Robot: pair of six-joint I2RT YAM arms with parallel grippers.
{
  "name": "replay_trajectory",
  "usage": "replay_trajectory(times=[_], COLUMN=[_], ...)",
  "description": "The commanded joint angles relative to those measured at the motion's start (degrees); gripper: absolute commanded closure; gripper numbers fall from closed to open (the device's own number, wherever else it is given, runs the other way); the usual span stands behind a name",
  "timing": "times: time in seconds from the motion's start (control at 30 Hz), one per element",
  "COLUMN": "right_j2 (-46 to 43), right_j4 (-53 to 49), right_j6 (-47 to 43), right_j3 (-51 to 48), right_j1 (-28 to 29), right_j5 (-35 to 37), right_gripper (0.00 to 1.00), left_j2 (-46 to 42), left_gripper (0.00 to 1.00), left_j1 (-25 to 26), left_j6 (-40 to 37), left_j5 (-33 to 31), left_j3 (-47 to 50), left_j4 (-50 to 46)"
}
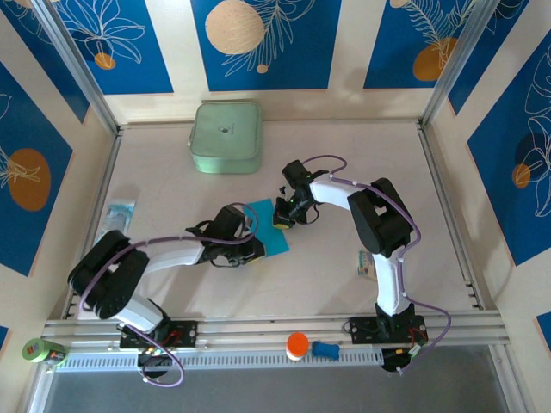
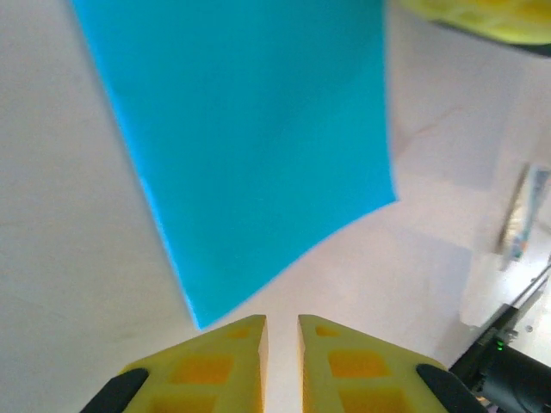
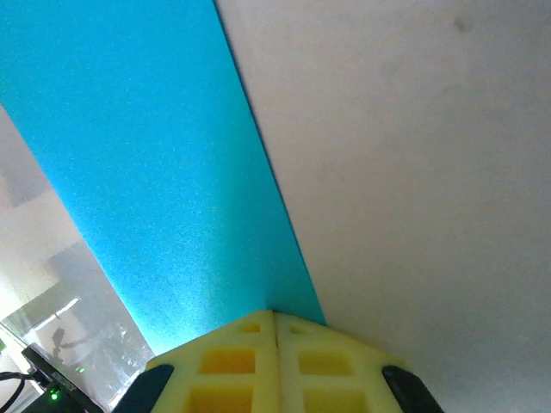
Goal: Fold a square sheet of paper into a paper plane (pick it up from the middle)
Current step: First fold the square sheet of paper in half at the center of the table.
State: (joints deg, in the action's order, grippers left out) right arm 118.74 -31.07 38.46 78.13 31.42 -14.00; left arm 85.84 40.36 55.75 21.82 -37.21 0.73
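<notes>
From above, the square sheet of paper [image 1: 277, 241] lies mid-desk between the left end effector [image 1: 254, 248] and right end effector [image 1: 284, 219]; the left wrist shows fingers barely parted, empty, the sheet just ahead; the right wrist shows fingers clenched, tips meeting the sheet's long edge.

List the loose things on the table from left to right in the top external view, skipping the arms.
printed packet → pale green box → square sheet of paper → second packet
</notes>
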Motion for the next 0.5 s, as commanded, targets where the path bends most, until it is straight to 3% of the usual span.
replay_trajectory(times=[0.0,0.47], right_j2=[5.8,2.1], right_j4=[-3.8,1.9], right_j6=[1.1,10.4], right_j3=[-3.2,-5.5], right_j1=[0.2,0.2], right_j5=[8.0,8.9], right_gripper=[1.00,1.00], left_j2=[-2.3,8.7], left_gripper=[0.82,0.84], left_j1=[-1.0,-5.5], left_j6=[-2.5,-3.3], left_j5=[-2.3,-5.9], left_j3=[-3.1,-11.0], left_j4=[-2.8,-3.6])
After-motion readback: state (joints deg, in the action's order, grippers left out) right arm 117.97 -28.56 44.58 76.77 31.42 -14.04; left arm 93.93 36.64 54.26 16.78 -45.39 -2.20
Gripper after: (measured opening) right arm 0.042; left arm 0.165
